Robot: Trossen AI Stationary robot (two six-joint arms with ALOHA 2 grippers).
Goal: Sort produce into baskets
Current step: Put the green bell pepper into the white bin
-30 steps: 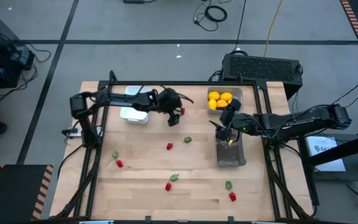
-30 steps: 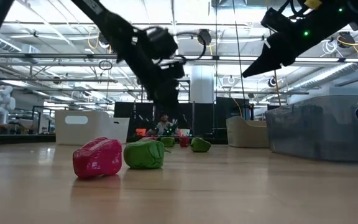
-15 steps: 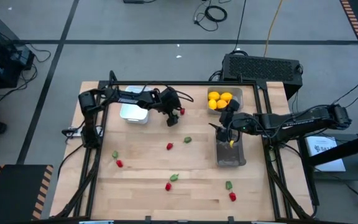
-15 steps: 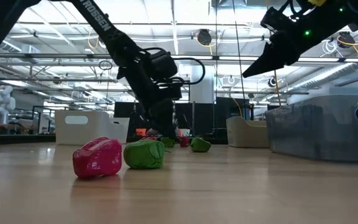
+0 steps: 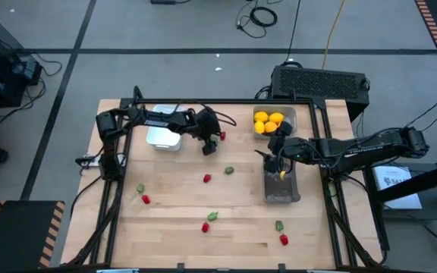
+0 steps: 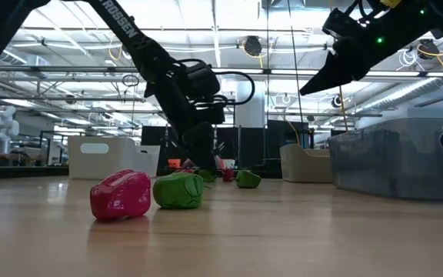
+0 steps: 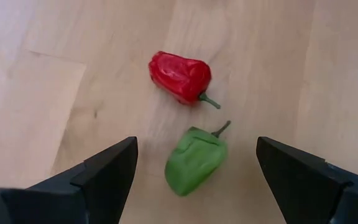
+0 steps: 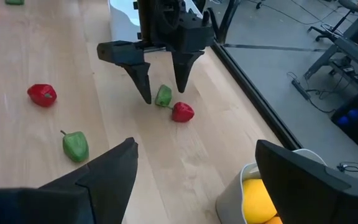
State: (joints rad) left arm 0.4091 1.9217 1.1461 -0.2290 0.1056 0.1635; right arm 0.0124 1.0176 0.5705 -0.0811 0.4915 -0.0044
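My left gripper (image 5: 209,145) hangs low over the far middle of the wooden table (image 5: 241,212), fingers spread wide and holding nothing. Between those fingers, seen from my left wrist, lies a green pepper (image 7: 195,159) with its stem toward a red pepper (image 7: 180,77) just beyond it; the two sit close together, and I cannot tell whether they touch. From my right wrist the same pair shows under the left fingertips (image 8: 143,87), the green piece between them and the red one just to the outside. My right gripper (image 5: 277,165) hovers above the dark grey basket (image 5: 281,189) at the table's right side, its fingers also apart and empty. Just beyond it stands the pale grey basket (image 5: 288,115), which holds the yellow fruits (image 5: 268,121). The white basket (image 5: 162,138) sits at the far left, partly under my left arm. The rest of the produce lies loose on the wood: another red and green pair (image 5: 218,173) near the middle, a pair at the left (image 5: 143,194), a pair toward the near edge (image 5: 209,221), and one more pair near the front right (image 5: 281,232). At table height, a red piece (image 6: 121,195) and a green piece (image 6: 178,191) lie side by side nearest the camera.
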